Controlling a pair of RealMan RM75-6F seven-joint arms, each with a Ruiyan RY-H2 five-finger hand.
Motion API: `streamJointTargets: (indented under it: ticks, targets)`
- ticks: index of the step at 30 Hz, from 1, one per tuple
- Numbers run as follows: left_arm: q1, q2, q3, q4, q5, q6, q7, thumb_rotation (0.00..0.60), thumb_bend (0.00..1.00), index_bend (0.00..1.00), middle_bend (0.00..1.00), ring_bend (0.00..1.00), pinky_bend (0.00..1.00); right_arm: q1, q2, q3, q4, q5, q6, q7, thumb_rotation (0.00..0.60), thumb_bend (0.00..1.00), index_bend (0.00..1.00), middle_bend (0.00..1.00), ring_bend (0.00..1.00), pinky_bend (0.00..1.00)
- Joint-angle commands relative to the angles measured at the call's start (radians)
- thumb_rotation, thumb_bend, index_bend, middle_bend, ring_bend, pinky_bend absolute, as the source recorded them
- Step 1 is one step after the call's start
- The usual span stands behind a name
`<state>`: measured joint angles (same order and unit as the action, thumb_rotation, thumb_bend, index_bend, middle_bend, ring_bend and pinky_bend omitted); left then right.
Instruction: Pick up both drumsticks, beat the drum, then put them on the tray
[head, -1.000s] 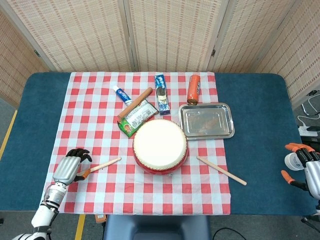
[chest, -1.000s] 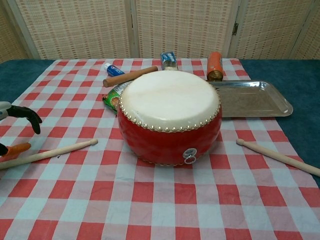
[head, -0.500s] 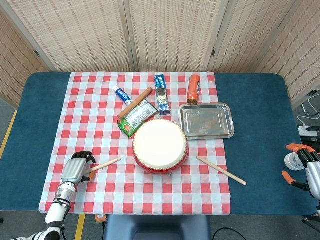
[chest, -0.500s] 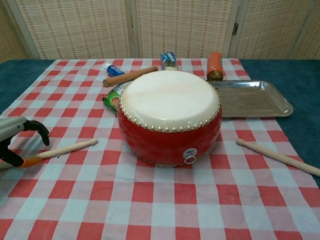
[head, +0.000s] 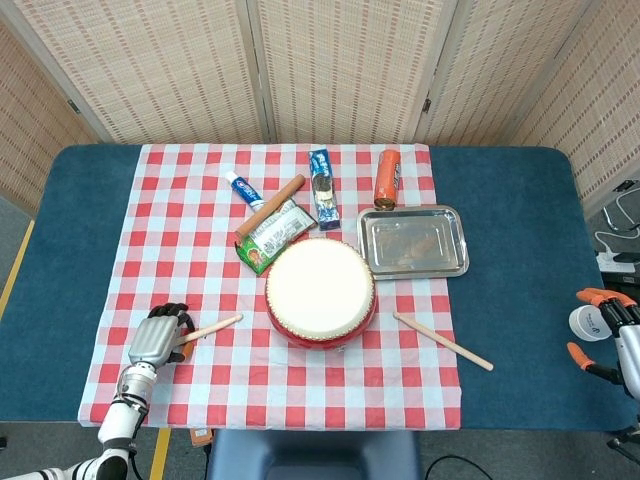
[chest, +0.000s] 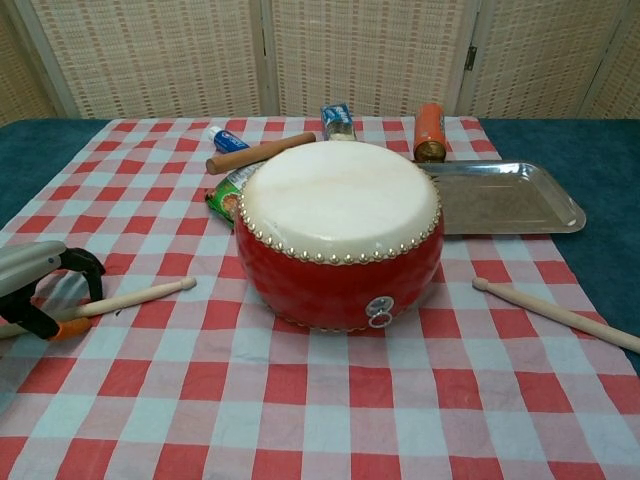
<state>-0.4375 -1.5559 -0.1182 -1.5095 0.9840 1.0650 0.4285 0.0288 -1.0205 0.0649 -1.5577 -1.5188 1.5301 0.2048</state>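
Note:
A red drum (head: 320, 290) (chest: 340, 230) with a cream skin stands mid-table on the checked cloth. One wooden drumstick (head: 208, 329) (chest: 130, 298) lies flat to its left. My left hand (head: 158, 337) (chest: 38, 290) arches over that stick's butt end. Its fingers are above the stick and its thumb is beside it, with a gap still showing. The other drumstick (head: 442, 341) (chest: 560, 314) lies untouched to the drum's right. My right hand (head: 612, 338) hovers far right over the blue table with its fingers spread and holding nothing. The steel tray (head: 445, 262) (chest: 540, 215) sits behind the drum on the right.
Behind the drum lie a toothpaste tube (head: 242, 188), a wooden roller (head: 270, 208) (chest: 260, 153), a green packet (head: 272, 234), a blue box (head: 322, 187) and an orange can (head: 387, 179) (chest: 430, 132). The cloth's front edge runs just below my left hand.
My left hand sank to the cloth and now straddles the left drumstick's butt end. The stick has not moved. My right hand barely moved.

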Motion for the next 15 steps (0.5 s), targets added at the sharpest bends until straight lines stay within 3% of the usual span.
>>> streamJointTargets:
  ticks: [1, 7, 10, 15]
  targets:
    - [0.0, -0.008, -0.001, 0.007, 0.002, 0.007, -0.008, 0.6, 0.42, 0.53, 0.19, 0.1, 0.12, -0.002, 0.001, 0.0, 0.0, 0.001, 0.002, 0.001, 0.6, 0.18, 0.26, 0.22, 0.18, 0.32]
    - [0.03, 0.015, -0.006, -0.02, 0.071, 0.05, -0.129, 0.6, 0.46, 0.6, 0.26, 0.15, 0.17, -0.005, 0.005, 0.001, -0.006, -0.001, 0.01, -0.002, 0.6, 0.18, 0.25, 0.22, 0.18, 0.32]
    - [0.063, 0.052, -0.01, -0.059, 0.133, 0.087, -0.246, 0.6, 0.46, 0.6, 0.28, 0.16, 0.18, -0.007, 0.008, 0.002, -0.012, -0.003, 0.016, -0.007, 0.6, 0.18, 0.25, 0.22, 0.18, 0.32]
    - [0.116, 0.081, -0.031, -0.072, 0.253, 0.121, -0.623, 0.6, 0.48, 0.6, 0.35, 0.22, 0.21, -0.009, 0.009, 0.002, -0.02, -0.003, 0.018, -0.014, 0.6, 0.18, 0.26, 0.22, 0.18, 0.32]
